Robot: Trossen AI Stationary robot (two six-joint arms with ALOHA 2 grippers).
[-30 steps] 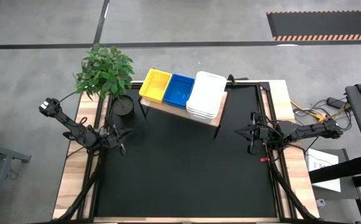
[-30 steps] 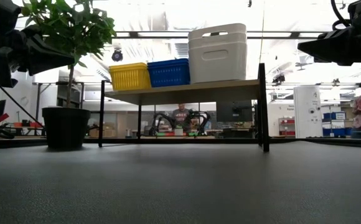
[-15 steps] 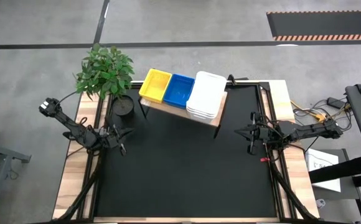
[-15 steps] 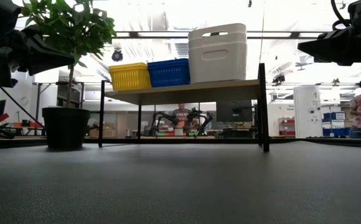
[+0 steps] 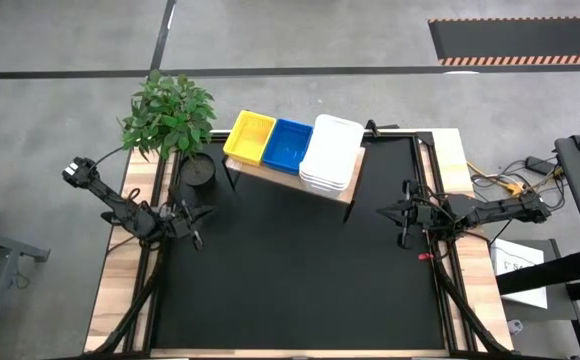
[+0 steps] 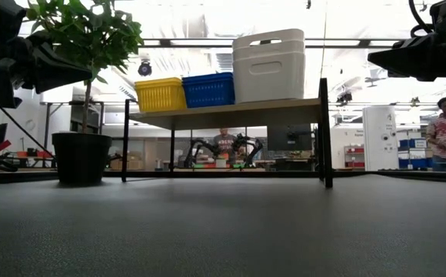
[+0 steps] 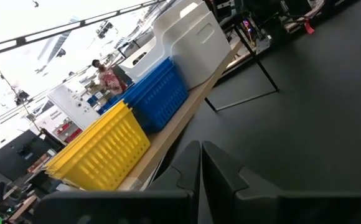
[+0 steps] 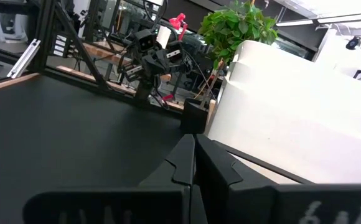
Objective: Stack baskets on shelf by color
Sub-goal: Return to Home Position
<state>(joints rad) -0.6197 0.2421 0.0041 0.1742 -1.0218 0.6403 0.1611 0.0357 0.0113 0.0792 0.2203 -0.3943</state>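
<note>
Left pincer [image 7: 200, 149], right pincer [image 8: 193, 140]: each pinched together; baskets [image 5: 288, 143] (ribbed yellow, blue; smooth white) on wood-grain shelf [image 6: 231, 112].

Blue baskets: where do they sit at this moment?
High view: the blue baskets sit in the middle of the shelf, yellow baskets on their left, white baskets on their right.

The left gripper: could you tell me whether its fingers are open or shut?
Shut: in its wrist view, the left gripper has both dark fingers pressed together, holding nothing.
</note>
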